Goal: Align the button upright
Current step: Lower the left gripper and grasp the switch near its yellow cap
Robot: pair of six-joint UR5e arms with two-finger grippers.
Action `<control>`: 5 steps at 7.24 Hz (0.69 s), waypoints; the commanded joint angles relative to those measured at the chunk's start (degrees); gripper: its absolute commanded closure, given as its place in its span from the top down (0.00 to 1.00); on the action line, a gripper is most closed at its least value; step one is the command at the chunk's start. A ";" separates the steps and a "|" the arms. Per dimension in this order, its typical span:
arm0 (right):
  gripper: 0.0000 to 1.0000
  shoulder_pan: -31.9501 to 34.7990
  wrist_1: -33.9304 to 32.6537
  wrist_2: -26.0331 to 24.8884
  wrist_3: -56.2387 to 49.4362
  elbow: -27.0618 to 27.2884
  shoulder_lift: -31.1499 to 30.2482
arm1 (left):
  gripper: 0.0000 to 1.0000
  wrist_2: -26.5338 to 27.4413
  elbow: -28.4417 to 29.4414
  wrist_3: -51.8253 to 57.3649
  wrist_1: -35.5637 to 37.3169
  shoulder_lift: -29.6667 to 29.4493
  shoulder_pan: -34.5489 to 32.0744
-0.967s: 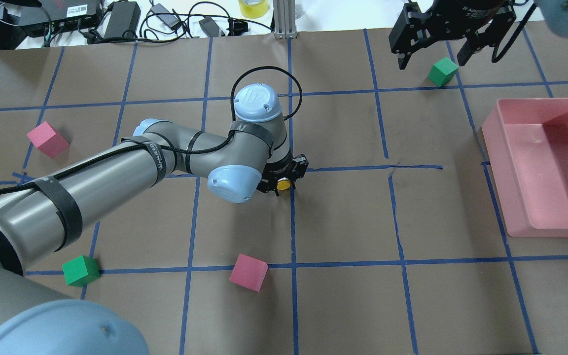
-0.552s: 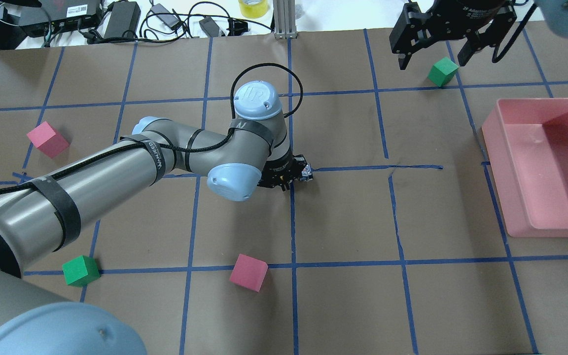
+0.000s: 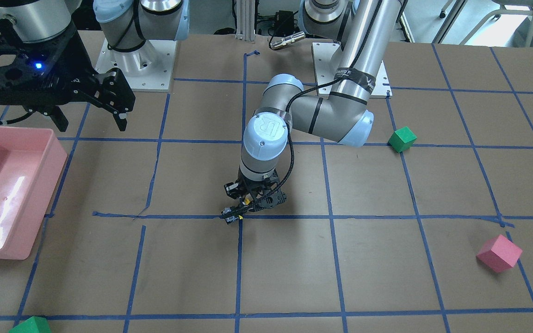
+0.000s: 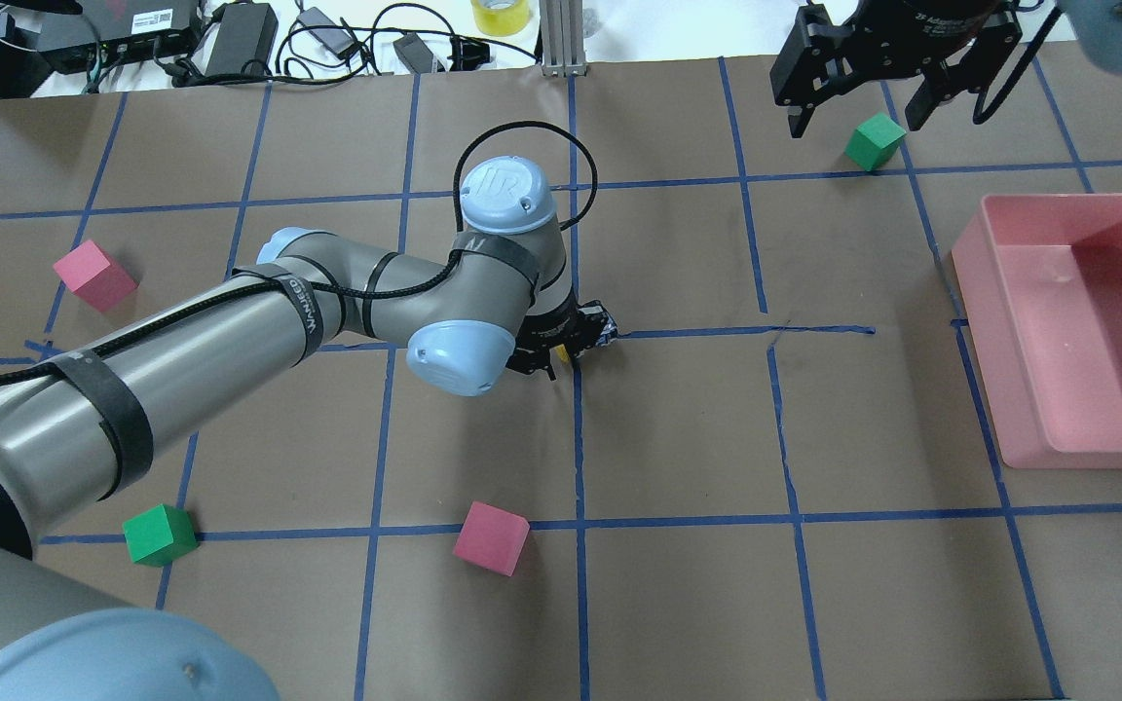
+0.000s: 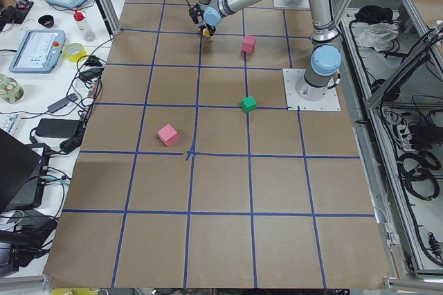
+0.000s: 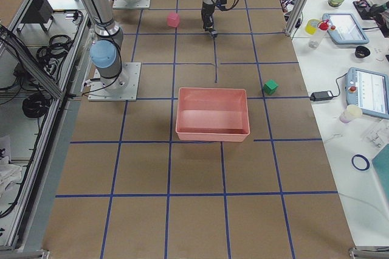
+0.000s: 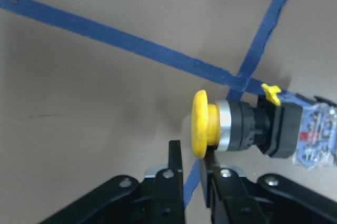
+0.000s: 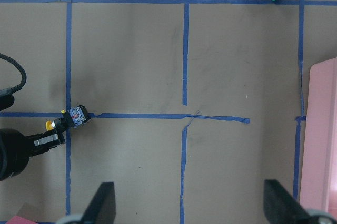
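On its side at a crossing of blue tape lines, near the middle of the brown paper-covered bench [image 4: 678, 428]: small push-button switch [image 7: 247, 126] with round yellow cap, silver collar, black body and whitish base block. In the left wrist view, cap toward the left, base block toward the right, axis roughly level with the bench surface (so not upright). Just below it in that view, black two-finger left end effector [image 7: 193, 155], clenched to a narrow slit with nothing between the fingers. One fingertip [image 7: 210, 163] right at the cap's rim, contact impossible to judge. Low over the bench, wrist pointing down. At the far right corner in the overhead view, black right end effector [image 4: 853, 117], released, fingers spread wide and empty, high above the bench. On that same side, a shallow pink plastic tray [image 4: 999, 292]. Well apart from the switch, nearer the robot, a pink cube [image 4: 491, 537].
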 commanded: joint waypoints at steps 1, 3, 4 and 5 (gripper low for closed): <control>1.00 0.00 0.00 -0.03 0.00 0.00 0.00 | 0.92 0.26 0.03 0.15 -0.11 0.19 0.00; 1.00 0.00 0.00 -0.03 0.00 0.00 0.00 | 0.53 0.34 0.11 0.23 -0.10 0.19 0.00; 1.00 0.00 0.00 -0.03 0.00 0.00 0.00 | 0.01 0.35 0.11 0.23 -0.10 0.19 0.00; 1.00 0.00 0.00 -0.03 0.00 0.00 0.00 | 0.00 0.17 0.20 0.15 -0.10 0.19 0.09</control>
